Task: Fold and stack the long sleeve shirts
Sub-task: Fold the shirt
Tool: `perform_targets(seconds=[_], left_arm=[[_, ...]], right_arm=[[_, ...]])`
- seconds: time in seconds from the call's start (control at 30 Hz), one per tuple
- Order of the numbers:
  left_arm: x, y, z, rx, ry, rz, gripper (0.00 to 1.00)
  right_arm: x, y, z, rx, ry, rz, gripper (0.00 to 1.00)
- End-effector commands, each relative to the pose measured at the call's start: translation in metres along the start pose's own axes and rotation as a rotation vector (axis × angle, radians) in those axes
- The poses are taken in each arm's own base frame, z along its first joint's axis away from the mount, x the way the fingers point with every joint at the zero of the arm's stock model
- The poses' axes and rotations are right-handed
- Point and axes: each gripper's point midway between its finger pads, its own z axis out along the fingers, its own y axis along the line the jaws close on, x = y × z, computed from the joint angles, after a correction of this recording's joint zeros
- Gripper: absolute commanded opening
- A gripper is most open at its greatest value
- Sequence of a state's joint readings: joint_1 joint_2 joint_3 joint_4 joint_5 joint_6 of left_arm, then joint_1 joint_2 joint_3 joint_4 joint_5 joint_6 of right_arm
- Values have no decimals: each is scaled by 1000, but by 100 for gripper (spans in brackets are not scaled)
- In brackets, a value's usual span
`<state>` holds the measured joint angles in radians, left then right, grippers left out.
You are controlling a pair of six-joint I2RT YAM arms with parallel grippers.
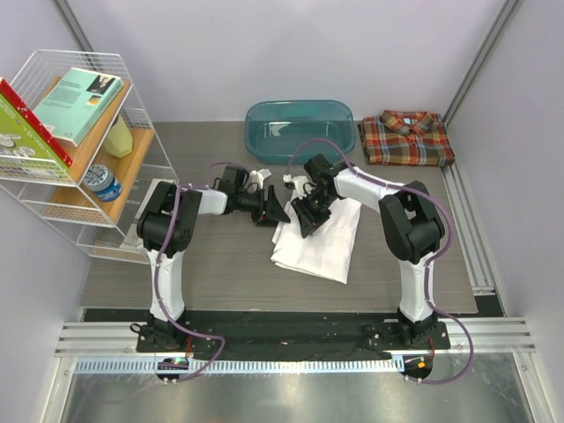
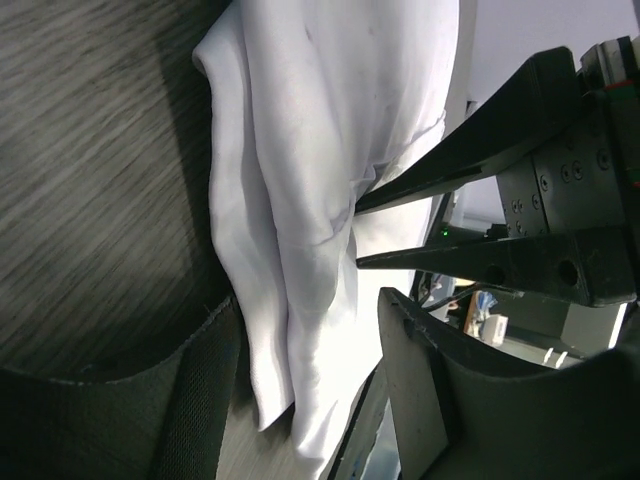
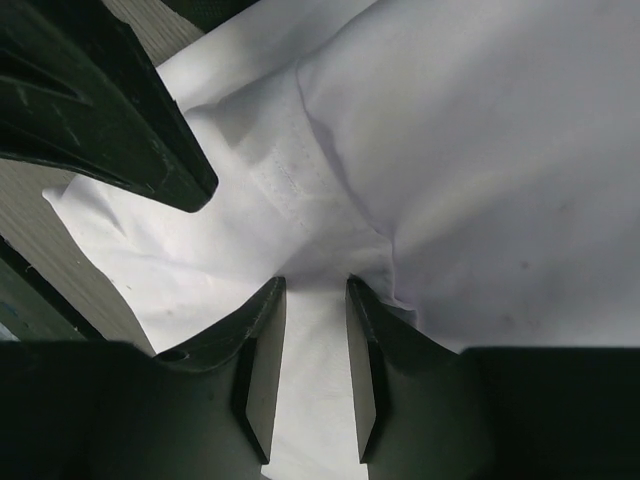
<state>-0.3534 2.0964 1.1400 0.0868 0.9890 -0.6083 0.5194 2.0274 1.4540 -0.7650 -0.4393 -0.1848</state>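
- The white shirt (image 1: 319, 247) is lying in the middle of the desk (image 1: 220, 264), folded into a long panel. Its long axis is running from the far edge toward the near edge, with the near end leaning a little toward the left edge.
- The plaid shirt (image 1: 407, 139) is sitting folded in the far right corner, well apart from the white one. Its collar is pointing at the far edge and its longer side is running along that edge.
- My right jaws are standing partly open over the white shirt at its far left part, with no cloth pinched between them. The cloth is lying loose beneath the gap.
- My left jaws are standing spread wide, just beside the right ones on their left and pointing toward the right edge. The shirt's doubled left border is passing between them, and I am not seeing either side pressing it.
- The white shirt is looking plain and mostly smooth across its broad top layer. Along the left border it is gathering into soft, rolled layers that are resting on the desk.
- The teal tub (image 1: 300, 129) is standing at the far edge, just beside the plaid shirt on its left.
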Motion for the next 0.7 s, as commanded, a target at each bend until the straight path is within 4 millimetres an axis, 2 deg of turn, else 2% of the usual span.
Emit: perform_targets(seconds=[0.0,0.47,0.57,0.6,0.63,0.67], left_arm=[[9,40,17,-100,-11,-59,58],[0,47,33,-99,-32,-86,48],[-5,47,35,-101,-37,-86,33],[-12,43,34,-98,-37,-75,20],[-13,45,33,-113,-24,-38,14],[-6,46,27,-148,8,-61,8]], right_arm=[[-4,-17,7,53,8,-29,36],[-9,-14,6,39,-5,-20,36],[-15,-10,0,25,-30,-16,36],[-17,-10,-3,25,-35,-11,37],[-20,-9,-8,26,-47,-5,37],[-24,-9,-14,25,-59,2,39]])
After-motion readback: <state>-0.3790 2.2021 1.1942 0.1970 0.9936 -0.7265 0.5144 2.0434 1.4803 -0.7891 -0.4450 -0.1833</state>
